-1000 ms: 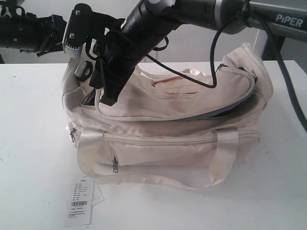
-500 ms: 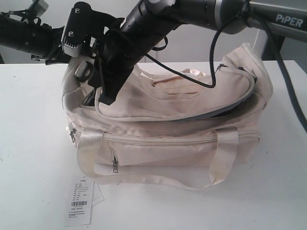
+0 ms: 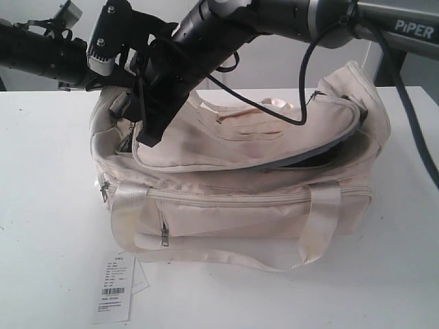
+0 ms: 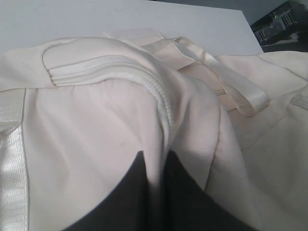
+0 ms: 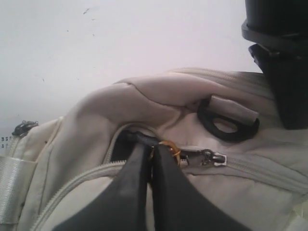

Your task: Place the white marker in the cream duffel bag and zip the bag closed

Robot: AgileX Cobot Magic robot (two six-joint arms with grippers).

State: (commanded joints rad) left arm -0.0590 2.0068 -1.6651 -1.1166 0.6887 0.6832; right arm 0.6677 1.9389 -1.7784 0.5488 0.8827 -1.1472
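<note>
The cream duffel bag (image 3: 240, 205) lies on the white table with its curved top flap (image 3: 274, 133) unzipped, a dark gap showing at the right end. My right gripper (image 5: 151, 150) reaches across to the bag's left end (image 3: 147, 133) and is shut on the gold zipper charm (image 5: 171, 147), next to the metal slider (image 5: 211, 157). My left gripper (image 4: 153, 161) is shut on a fold of the bag's cream fabric (image 4: 120, 120) beside a zipper seam. The left arm (image 3: 41, 55) comes in from the left, its fingers hidden behind the right wrist. The white marker is out of view.
A white paper barcode tag (image 3: 115, 288) lies on the table (image 3: 41, 205) in front of the bag's left corner. Shiny strap handles (image 3: 322, 219) hang down the front. A black ring (image 5: 226, 127) sits near the slider. A black cable (image 3: 274, 103) droops over the flap.
The left arm has moved right, in to the bag's left end. The right gripper has risen slightly with the charm, lifting the flap's left end.
</note>
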